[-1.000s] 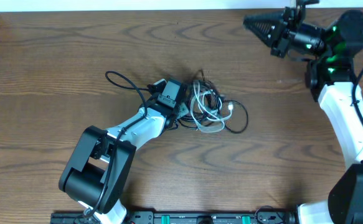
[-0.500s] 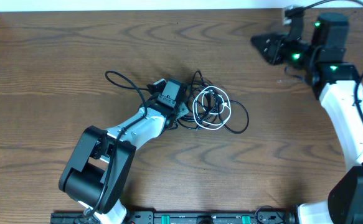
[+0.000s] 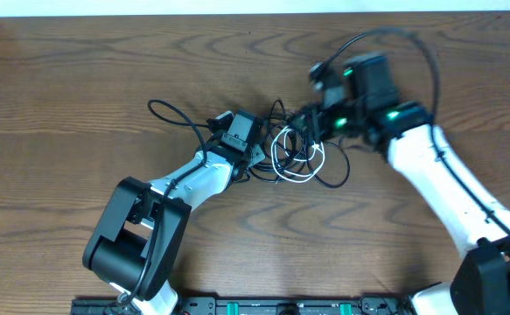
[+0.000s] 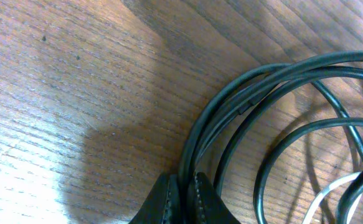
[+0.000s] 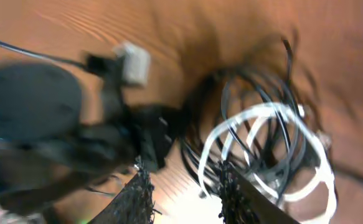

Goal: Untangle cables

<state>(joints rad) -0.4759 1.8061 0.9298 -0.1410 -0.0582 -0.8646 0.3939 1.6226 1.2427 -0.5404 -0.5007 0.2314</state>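
The cables lie in one tangle (image 3: 303, 156) at the table's middle. A white coil (image 3: 295, 158) sits among black loops, and one black loop reaches out to the right. My left gripper (image 3: 258, 158) is at the tangle's left edge. In the left wrist view it (image 4: 185, 194) is shut on a black cable (image 4: 243, 106), with a white strand (image 4: 330, 194) at the lower right. My right gripper (image 3: 305, 122) hovers over the tangle's back right. Its jaws (image 5: 184, 193) stand open with nothing between them, and the white coil (image 5: 269, 142) is just ahead, blurred.
Wooden table (image 3: 80, 79) all around the tangle. The left arm's base (image 3: 132, 236) stands at the front left. The right arm (image 3: 438, 184) stretches in from the front right. A white wall edge (image 3: 150, 7) runs along the back.
The right arm has swung from the back right corner down and left to the tangle, and its jaws have opened. The white coil settled into a rounder loop. The left arm has not moved.
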